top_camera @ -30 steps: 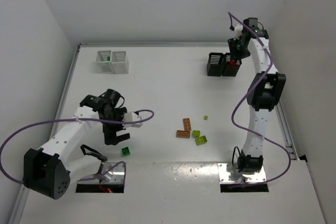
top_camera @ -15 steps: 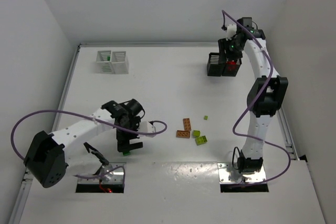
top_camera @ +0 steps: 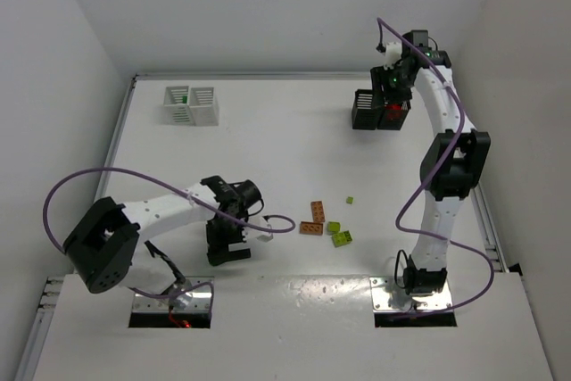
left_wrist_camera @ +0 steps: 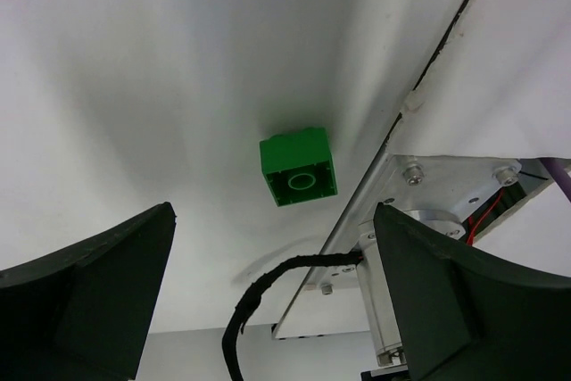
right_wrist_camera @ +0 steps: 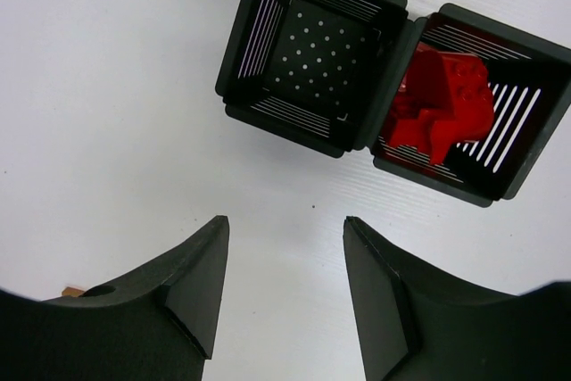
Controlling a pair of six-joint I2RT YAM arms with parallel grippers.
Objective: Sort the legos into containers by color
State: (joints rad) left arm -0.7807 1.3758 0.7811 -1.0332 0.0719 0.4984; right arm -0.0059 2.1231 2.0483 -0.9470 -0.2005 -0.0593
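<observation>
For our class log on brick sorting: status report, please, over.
Left pincer open, hovering over green brick. Right pincer open, empty, above black bins; red bricks in one. Black cable close to green brick.

Table (top_camera: 268, 158): left bin pair (top_camera: 191, 105) at far left, right bin pair (top_camera: 379, 111) at far right. Brick pile (right_wrist_camera: 442, 104) inside right-hand compartment of latter. Loose bricks (top_camera: 326, 223) mid-table toward near edge; single brick (left_wrist_camera: 299, 169) left of them, on table beneath left gripper (top_camera: 227, 243).
</observation>
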